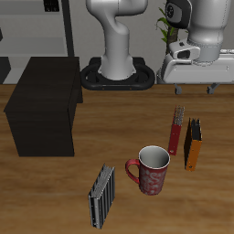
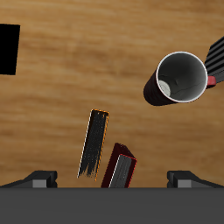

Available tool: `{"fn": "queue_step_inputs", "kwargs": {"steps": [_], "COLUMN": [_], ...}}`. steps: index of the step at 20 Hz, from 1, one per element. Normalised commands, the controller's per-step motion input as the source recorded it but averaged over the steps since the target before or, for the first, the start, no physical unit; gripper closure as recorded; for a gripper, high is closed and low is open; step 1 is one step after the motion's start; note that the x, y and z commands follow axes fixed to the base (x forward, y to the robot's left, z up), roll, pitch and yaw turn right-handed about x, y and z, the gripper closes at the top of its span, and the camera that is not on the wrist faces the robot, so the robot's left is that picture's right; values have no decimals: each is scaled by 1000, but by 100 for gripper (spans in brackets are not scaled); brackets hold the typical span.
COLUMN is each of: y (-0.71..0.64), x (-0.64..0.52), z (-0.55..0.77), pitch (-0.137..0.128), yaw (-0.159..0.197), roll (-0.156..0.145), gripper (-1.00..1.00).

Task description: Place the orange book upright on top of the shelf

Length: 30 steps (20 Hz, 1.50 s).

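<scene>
The orange book (image 1: 194, 144) stands on its edge on the table at the right, beside a narrower dark-red book (image 1: 175, 130). In the wrist view the orange book (image 2: 94, 142) shows edge-on, close to the dark-red book (image 2: 118, 166). The black shelf (image 1: 44, 105) sits on the far side of the table from the books; it does not show in the wrist view (image 2: 7, 48). My gripper (image 1: 186, 55) hangs high above the books, open and empty; its two fingertips (image 2: 39, 179) stand wide apart.
A red mug (image 1: 153, 169) stands near the books and also shows in the wrist view (image 2: 179, 77). A grey-black striped book (image 1: 102, 195) stands near the front edge. A tall grey rack (image 1: 41, 32) stands behind the shelf.
</scene>
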Motion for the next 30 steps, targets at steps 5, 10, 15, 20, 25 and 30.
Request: {"fn": "queue_step_inputs", "kwargs": {"steps": [5,10,15,20,25,30], "y": [80,94,93,60,42,8], "x": [186,198,34,-7,-20,-5], "z": [-239,-283,-239,-279,-185,-159], "pitch": [5,14,25,18,4,12], "yaw": [20,9,-6,-14,3,-19], "roll": [-6,-11,28,9,-6,2], "gripper": [-100,-100,-100,-100,-100,-100]}}
